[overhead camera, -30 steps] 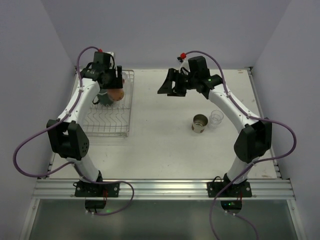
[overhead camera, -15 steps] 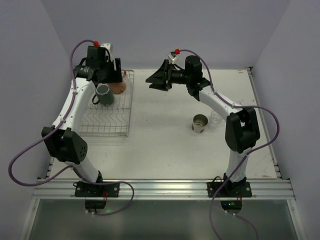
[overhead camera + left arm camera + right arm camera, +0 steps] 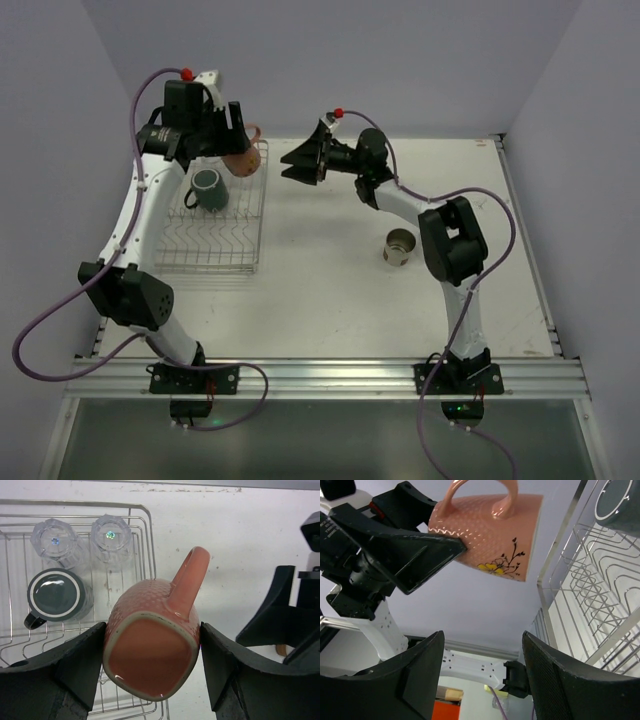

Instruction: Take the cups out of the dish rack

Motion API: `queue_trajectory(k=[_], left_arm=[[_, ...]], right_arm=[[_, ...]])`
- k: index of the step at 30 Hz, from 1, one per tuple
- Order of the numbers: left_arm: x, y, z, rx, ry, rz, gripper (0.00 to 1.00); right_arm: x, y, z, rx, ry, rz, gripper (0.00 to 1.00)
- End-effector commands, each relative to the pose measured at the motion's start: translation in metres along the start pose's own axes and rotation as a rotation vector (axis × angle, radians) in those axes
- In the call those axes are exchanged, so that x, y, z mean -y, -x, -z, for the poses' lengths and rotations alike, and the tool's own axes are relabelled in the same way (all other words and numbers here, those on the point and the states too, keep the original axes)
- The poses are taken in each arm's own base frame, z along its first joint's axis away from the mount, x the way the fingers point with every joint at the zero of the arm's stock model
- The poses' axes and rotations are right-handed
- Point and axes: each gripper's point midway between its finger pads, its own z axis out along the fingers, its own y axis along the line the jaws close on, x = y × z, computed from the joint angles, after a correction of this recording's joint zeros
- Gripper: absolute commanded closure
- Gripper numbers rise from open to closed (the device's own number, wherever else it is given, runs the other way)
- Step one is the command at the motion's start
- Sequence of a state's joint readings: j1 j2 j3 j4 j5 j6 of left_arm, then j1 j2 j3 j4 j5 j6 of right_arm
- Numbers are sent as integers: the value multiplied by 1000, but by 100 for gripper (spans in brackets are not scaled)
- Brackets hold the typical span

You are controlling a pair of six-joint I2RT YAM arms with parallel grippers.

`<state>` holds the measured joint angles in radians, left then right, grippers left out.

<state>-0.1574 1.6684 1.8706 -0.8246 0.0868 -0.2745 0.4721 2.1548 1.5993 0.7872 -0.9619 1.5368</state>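
Salmon-pink mug (image 3: 150, 630): clamped sideways in left hand (image 3: 151, 670), raised above the right edge of the dish rack (image 3: 215, 262), clear of its wires.
Right hand (image 3: 296, 163): jaws apart, empty, facing the mug.
In rack, yet to unload: dark green mug (image 3: 208, 189), two clear glasses (image 3: 55, 542).
On counter (image 3: 330, 290): tan metallic cup (image 3: 400, 247).
Progress: judged under half.

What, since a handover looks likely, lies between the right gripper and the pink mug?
Nothing: in the right wrist view the pink mug shows unobstructed past the right gripper, only air between.
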Motion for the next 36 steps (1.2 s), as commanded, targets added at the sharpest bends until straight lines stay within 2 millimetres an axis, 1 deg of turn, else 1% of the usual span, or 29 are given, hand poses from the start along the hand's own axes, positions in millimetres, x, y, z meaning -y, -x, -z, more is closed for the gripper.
queue_trajectory(k=[1, 2, 3, 7, 8, 9, 16, 18, 19, 20, 22, 24, 28, 31, 32, 36], left_arm=[[27, 47, 50, 168, -113, 7, 100], [29, 48, 52, 170, -125, 9, 100], [31, 49, 53, 171, -130, 10, 100], [38, 48, 59, 174, -164, 10, 100], [39, 48, 60, 178, -168, 10, 100], [39, 45, 59, 171, -170, 11, 100], [46, 46, 66, 185, -207, 14, 100], [49, 46, 69, 187, -221, 15, 100], [49, 42, 66, 178, -224, 16, 100], [49, 42, 67, 180, -227, 17, 100], [50, 42, 69, 187, -234, 18, 100], [50, 40, 69, 187, -236, 19, 100], [51, 39, 69, 188, -243, 21, 100], [54, 38, 70, 187, -261, 24, 100], [54, 38, 70, 187, -263, 26, 100], [54, 36, 68, 185, -266, 29, 100]], right_arm=[[-40, -1, -10, -27, 116, 102, 34], [-34, 1, -12, -24, 116, 97, 34], [-39, 2, -14, -25, 135, 120, 35], [-34, 7, -20, -22, 154, 119, 35], [-36, 10, -22, -15, 168, 129, 35], [-28, 12, -23, -9, 163, 114, 35], [-18, 13, -28, -1, 162, 106, 35], [-20, 14, -28, 5, 181, 114, 35], [-16, 14, -28, 4, 186, 98, 35], [-21, 13, -28, 3, 208, 117, 36], [-21, 13, -28, 8, 223, 104, 36], [-28, 11, -27, 8, 264, 128, 36], [-38, 10, -23, 15, 331, 113, 37], [-39, 10, -25, 3, 353, 103, 37], [-44, 8, -24, 1, 374, 116, 37], [-44, 7, -27, -10, 381, 105, 37]])
